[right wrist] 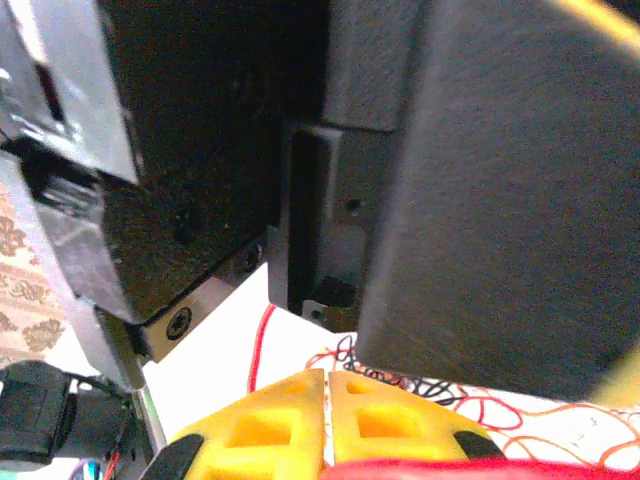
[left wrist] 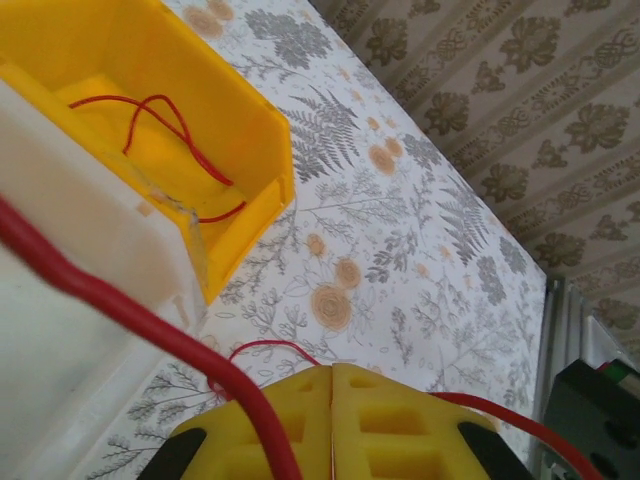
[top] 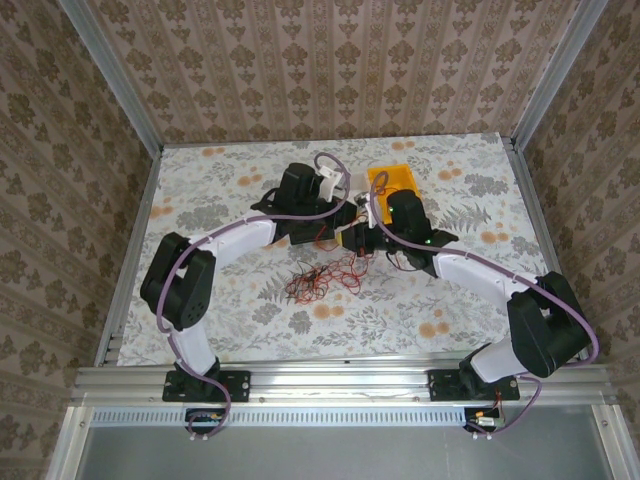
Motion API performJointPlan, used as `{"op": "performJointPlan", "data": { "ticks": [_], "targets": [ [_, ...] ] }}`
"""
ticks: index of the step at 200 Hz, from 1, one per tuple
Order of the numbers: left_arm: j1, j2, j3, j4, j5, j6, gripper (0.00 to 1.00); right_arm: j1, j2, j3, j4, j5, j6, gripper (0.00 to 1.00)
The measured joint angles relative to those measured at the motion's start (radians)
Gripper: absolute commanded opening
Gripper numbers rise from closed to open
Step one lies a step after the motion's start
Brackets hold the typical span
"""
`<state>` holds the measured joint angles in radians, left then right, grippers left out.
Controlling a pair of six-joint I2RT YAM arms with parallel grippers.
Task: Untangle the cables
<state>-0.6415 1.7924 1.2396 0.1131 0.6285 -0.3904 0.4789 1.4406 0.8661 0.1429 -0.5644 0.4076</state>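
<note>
Judging the job as barely under way. Seeing most of the cables (top: 322, 281) lying as one loose, curly heap near the middle of the bench (top: 200, 200), loops crossing each other and nothing laid out straight. Noticing one wire (left wrist: 165, 125) lying apart inside the yellow bin (left wrist: 255, 170) toward the far edge, next to a white bin (left wrist: 80, 240), so counting perhaps one piece as sorted out. Finding the left end effector (left wrist: 331, 420) clenched, pads meeting, just beside those bins, with red wire running across its near finger and coming out on the other side; being unable to tell whether pinching that wire or merely brushing it. Finding the right end effector (right wrist: 326, 425) clenched too, hovering close against the left arm above the far side of the heap, a red strand crossing under its pads, grip likewise unclear. Reckoning nearly everything as left to do: pulling single wires free of the heap, one after another, and setting each apart.
</note>
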Motion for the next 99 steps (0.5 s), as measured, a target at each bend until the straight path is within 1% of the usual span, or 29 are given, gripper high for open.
{"op": "performJointPlan", "data": {
  "ticks": [4, 10, 18, 23, 29, 38, 58, 80, 99],
  "targets": [
    [0.002, 0.000, -0.002, 0.000, -0.009, 0.000, 0.00, -0.006, -0.003, -0.005, 0.007, 0.003, 0.005, 0.05],
    [0.003, 0.000, -0.004, 0.002, -0.022, 0.000, 0.00, -0.018, -0.008, -0.016, 0.015, 0.005, 0.014, 0.11],
    [0.007, 0.000, -0.012, 0.008, -0.042, -0.003, 0.00, -0.031, -0.014, -0.028, 0.018, 0.010, 0.028, 0.26],
    [0.008, -0.001, -0.018, 0.008, -0.055, -0.003, 0.00, -0.038, -0.016, -0.034, 0.019, 0.011, 0.029, 0.34],
    [0.010, -0.002, -0.026, 0.009, -0.072, -0.004, 0.00, -0.046, -0.018, -0.040, 0.018, 0.015, 0.037, 0.41],
    [0.015, -0.004, -0.038, 0.010, -0.100, -0.008, 0.00, -0.057, -0.019, -0.046, 0.015, 0.026, 0.049, 0.47],
    [0.016, -0.006, -0.053, 0.011, -0.174, -0.019, 0.00, -0.065, -0.038, -0.057, 0.006, 0.042, 0.055, 0.54],
    [0.016, -0.018, -0.065, 0.034, -0.255, -0.048, 0.00, -0.065, -0.075, -0.066, 0.004, 0.060, 0.056, 0.57],
    [0.016, -0.036, -0.089, 0.080, -0.291, -0.079, 0.00, -0.065, -0.099, -0.070, 0.003, 0.061, 0.056, 0.57]
  ]
}}
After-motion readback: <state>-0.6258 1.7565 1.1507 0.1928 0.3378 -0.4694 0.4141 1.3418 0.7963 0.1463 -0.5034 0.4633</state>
